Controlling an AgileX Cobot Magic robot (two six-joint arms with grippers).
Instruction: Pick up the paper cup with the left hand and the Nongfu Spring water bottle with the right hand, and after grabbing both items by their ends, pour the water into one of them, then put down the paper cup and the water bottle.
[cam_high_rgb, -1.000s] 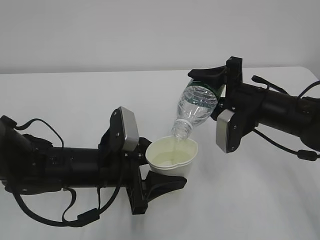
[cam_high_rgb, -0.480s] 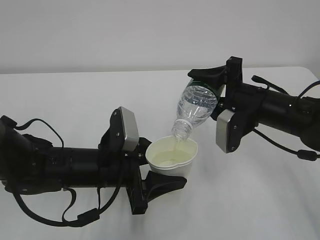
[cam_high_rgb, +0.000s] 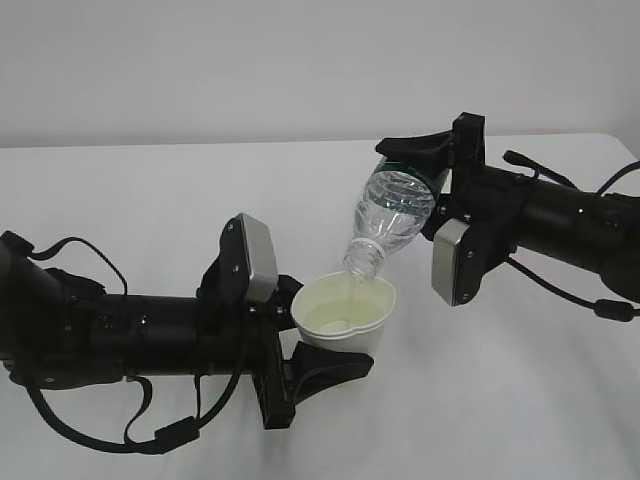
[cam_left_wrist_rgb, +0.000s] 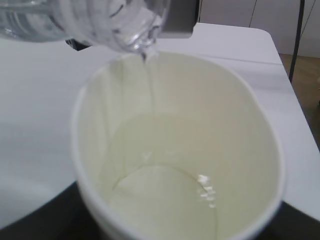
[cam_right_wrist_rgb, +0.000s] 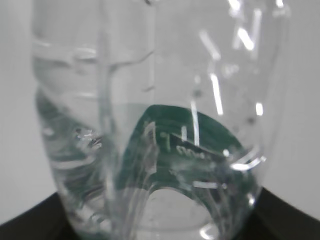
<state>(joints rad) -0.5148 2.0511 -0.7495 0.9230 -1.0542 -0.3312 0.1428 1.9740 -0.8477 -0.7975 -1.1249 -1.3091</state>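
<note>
Nearest, the left arm (cam_high_rgb: 130, 330) lay low across the white worktop (cam_high_rgb: 150, 200), reaching from the left edge toward the middle. Its claw (cam_high_rgb: 325, 335) was clamped on the cup (cam_high_rgb: 343, 322), one black finger (cam_high_rgb: 330, 368) showing along the near side of the cup wall and the other hidden behind it. The cup stood upright near the middle of the worktop, toward the front; whether its base touched the surface could not be told. In the left wrist view the cup (cam_left_wrist_rgb: 175, 150) filled the picture, its cream inside holding a shallow pool of water (cam_left_wrist_rgb: 165, 205) at the bottom, with a thin clear stream (cam_left_wrist_rgb: 150, 85) running down from the bottle mouth above its far rim.

Just beyond and above the cup, the bottle (cam_high_rgb: 392, 215) hung tilted steeply, mouth down and left, its open neck directly over the cup's far rim. The green label band sat at its upper right end, inside the grip.

Farther right, the right arm (cam_high_rgb: 560, 225) came in from the right edge, raised off the worktop. Its claw (cam_high_rgb: 430, 165) was clamped on the bottle's base end, the upper finger (cam_high_rgb: 425, 150) lying over the label. In the right wrist view the bottle (cam_right_wrist_rgb: 150, 125) filled the picture, clear and ribbed, with the green label seen through it.
</note>
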